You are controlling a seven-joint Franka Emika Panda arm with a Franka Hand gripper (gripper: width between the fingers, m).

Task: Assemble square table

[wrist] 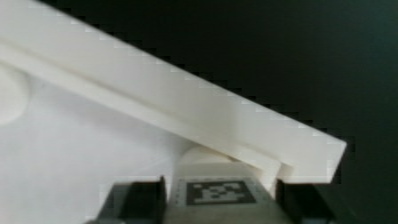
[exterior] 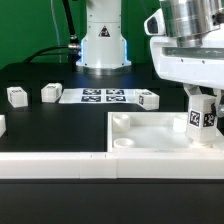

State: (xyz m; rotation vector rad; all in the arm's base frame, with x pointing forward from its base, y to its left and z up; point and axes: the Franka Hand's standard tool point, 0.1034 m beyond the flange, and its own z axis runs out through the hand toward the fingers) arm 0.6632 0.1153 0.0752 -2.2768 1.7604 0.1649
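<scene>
The square white tabletop slab [exterior: 150, 133] with raised rim and round corner sockets lies at the exterior view's right, against the long white low wall [exterior: 60, 163]. My gripper [exterior: 201, 118] is shut on a white tagged leg [exterior: 200, 113] and holds it upright over the slab's right corner. In the wrist view the leg [wrist: 221, 188] with its tag sits between my two dark fingers [wrist: 135, 200], over the slab's rim corner [wrist: 267, 140]. Three more legs [exterior: 17, 96] [exterior: 50, 93] [exterior: 149, 99] lie on the black table behind.
The marker board [exterior: 103, 96] lies flat in front of the arm's white base [exterior: 103, 45]. Another small white piece [exterior: 2, 124] shows at the left edge. The black table surrounds the slab.
</scene>
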